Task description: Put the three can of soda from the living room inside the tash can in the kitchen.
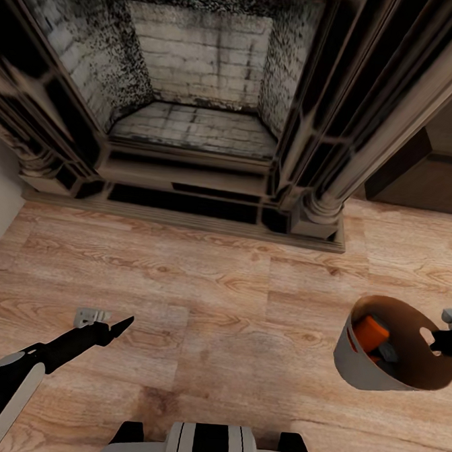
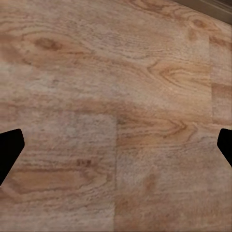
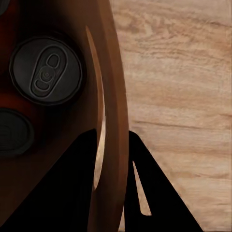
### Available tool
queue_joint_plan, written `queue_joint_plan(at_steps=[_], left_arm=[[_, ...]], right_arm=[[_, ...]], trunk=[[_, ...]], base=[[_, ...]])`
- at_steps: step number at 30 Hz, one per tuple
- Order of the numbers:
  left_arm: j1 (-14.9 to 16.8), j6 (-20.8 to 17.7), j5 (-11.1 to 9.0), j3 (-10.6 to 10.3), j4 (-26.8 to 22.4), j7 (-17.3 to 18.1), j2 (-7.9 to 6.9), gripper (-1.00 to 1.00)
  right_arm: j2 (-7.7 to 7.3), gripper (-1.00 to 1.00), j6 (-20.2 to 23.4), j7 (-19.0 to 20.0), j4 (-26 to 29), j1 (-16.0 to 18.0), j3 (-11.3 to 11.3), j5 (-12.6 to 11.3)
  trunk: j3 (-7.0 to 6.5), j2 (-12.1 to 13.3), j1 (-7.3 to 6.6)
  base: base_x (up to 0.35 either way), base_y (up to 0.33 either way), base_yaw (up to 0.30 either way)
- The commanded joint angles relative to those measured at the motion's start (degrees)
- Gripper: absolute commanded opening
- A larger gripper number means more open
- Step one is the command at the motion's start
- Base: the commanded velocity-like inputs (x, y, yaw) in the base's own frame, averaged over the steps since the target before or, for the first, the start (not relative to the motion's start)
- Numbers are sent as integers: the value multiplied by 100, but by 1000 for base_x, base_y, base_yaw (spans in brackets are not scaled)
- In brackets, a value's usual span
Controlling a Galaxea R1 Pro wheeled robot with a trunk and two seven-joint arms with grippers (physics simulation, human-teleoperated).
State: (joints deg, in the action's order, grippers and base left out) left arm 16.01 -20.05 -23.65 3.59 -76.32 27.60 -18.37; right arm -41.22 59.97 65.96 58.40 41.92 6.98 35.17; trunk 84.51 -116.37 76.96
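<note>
Bin (image 1: 365, 360) held off wood floor (image 1: 234, 301) in front of fireplace (image 1: 193, 116), toward its right column; tilted, brown inside showing; orange can (image 1: 369, 330) inside, dark can top (image 3: 46, 67) beside it, second top (image 3: 12, 130) partly seen; right fingers (image 3: 113, 193) pinch bin rim, one each side of wall; left fingers (image 2: 116, 145) spread wide, empty, over floor.
</note>
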Motion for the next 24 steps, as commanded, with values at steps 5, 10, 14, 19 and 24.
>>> queue_joint_plan(at_steps=[5,10,14,19,24], left_arm=[[-1,1,-2,1,4,-36,0,100],[-1,0,0,1,18,-44,0,100],[-1,1,0,1,20,-46,0,100],[-1,1,0,1,28,-108,0,100],[-1,1,0,1,29,-187,0,100]], right_arm=[[26,-100,3,-173,-895,429,-4,138],[27,-100,3,-224,-1366,827,-4,373],[22,-100,3,-230,-1441,922,-7,402],[22,-100,3,-232,-1469,954,-12,411],[19,-100,3,-232,-1471,957,-13,412]], trunk=[[0,0,-1],[0,0,-1],[36,-80,43],[125,-281,153],[215,-481,263]], base=[[0,0,0],[0,0,0],[0,0,0],[0,0,0],[0,0,0]])
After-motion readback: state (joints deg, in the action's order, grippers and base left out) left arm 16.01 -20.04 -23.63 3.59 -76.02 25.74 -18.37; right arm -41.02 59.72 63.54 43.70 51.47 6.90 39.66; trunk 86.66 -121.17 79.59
